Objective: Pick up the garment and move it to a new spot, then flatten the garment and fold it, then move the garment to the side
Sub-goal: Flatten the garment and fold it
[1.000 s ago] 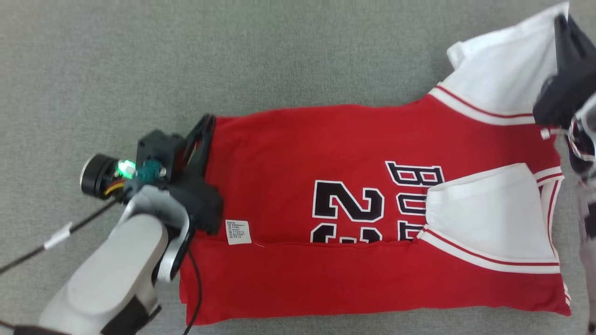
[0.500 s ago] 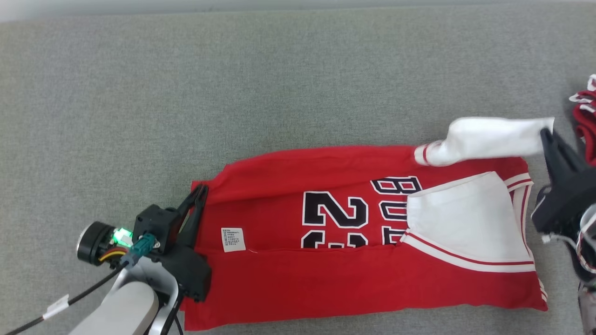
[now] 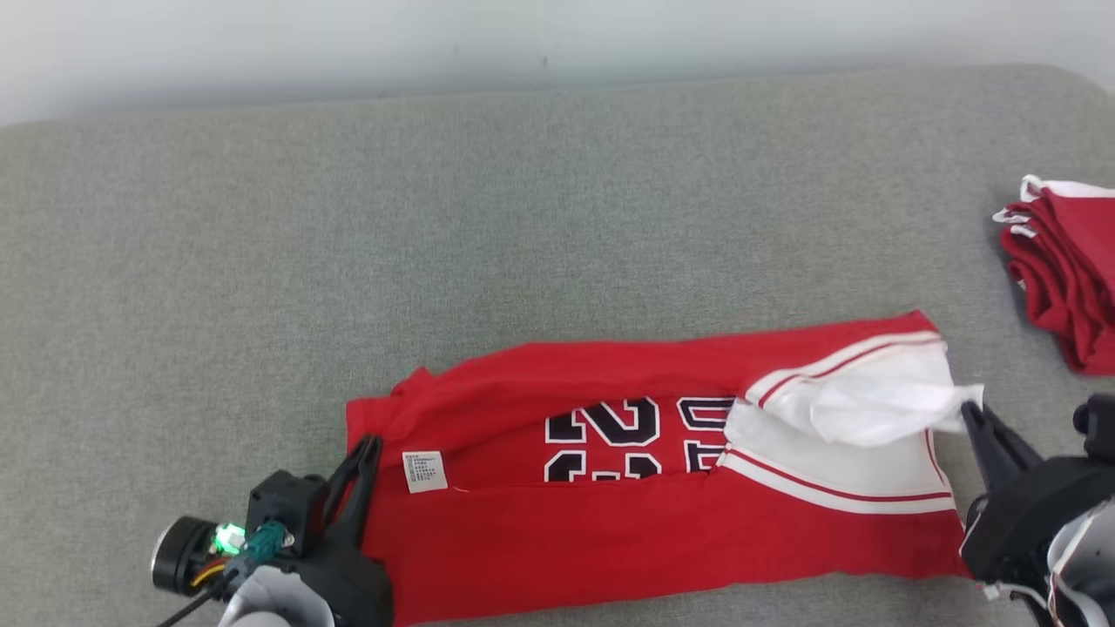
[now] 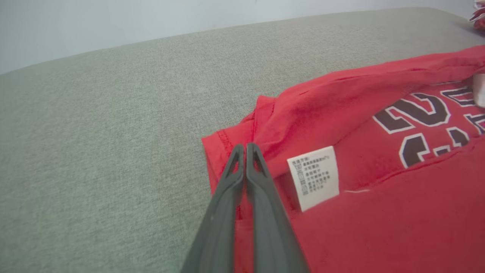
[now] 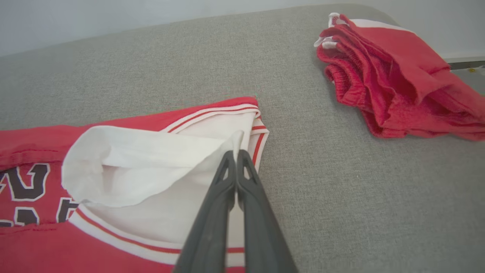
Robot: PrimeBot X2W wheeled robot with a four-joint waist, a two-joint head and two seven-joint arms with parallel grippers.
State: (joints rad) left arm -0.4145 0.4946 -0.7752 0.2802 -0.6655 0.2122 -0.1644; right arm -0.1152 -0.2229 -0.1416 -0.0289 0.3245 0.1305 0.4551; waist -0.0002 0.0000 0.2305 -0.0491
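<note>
Inspecting the grey woven-fabric surface, we found the red knit jersey with white sleeves and black numerals lying along its near edge, its long axis running left to right. Both long sides were turned inward, so that the numerals showed through a narrow gap. The left gripper sat at the jersey's left end with its two dark fingers pressed together. Its tips were against the red hem, just beside the white rectangular care label; we could not tell whether cloth was caught between them. The right gripper stood at the jersey's right end, fingers likewise pressed together and pinching the corner of the puffed white sleeve, which lay across the second sleeve beneath it. A pile of folded red garments rested at the surface's right edge, apart from the jersey with bare fabric between.
</note>
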